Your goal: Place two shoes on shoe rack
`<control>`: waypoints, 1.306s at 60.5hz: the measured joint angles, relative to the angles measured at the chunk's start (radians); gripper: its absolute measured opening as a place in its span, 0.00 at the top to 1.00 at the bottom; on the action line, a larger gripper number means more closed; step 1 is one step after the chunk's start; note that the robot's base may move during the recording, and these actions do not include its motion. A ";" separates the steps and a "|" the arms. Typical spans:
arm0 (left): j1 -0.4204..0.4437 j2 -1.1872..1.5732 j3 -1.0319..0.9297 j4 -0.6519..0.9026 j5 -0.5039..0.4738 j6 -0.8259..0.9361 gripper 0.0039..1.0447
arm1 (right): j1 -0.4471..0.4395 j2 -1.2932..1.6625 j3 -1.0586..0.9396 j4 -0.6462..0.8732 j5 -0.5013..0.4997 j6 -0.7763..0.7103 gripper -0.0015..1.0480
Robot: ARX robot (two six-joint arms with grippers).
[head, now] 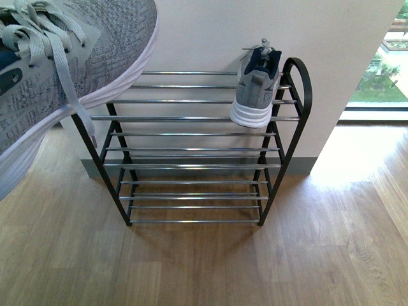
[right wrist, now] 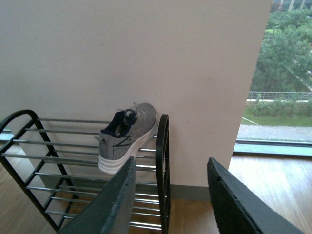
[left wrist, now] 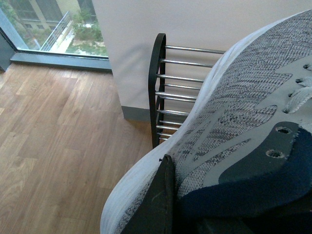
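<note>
One grey knit sneaker [head: 256,89] with a white sole sits on the top tier of the black shoe rack [head: 197,150], at its right end, heel towards me; it also shows in the right wrist view [right wrist: 127,136]. The second grey sneaker [head: 57,70] hangs very close to the front camera at upper left, above the rack's left end. My left gripper [left wrist: 195,214] is shut on this shoe [left wrist: 234,136] at its navy collar. My right gripper [right wrist: 170,200] is open and empty, off the rack's right end [right wrist: 162,170]. Neither arm shows in the front view.
The rack stands against a white wall [head: 210,32] on a wooden floor [head: 210,268]. Floor-level windows lie to the right [head: 382,83] and, in the left wrist view, to the left [left wrist: 48,29]. The rack's lower tiers [head: 194,191] hold nothing.
</note>
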 joint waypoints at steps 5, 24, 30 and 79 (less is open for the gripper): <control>0.000 0.000 0.000 0.000 -0.002 0.000 0.99 | 0.045 -0.060 -0.043 -0.017 0.045 -0.010 0.78; 0.000 0.000 0.000 0.000 -0.002 0.000 0.99 | 0.144 -0.218 -0.124 -0.095 0.138 -0.018 0.98; 0.000 0.000 0.000 0.000 0.000 0.000 0.99 | 0.168 -0.269 -0.142 -0.127 0.163 -0.018 0.98; 0.000 0.000 0.000 0.000 -0.001 0.000 0.99 | 0.280 -0.578 -0.192 -0.357 0.273 -0.018 0.98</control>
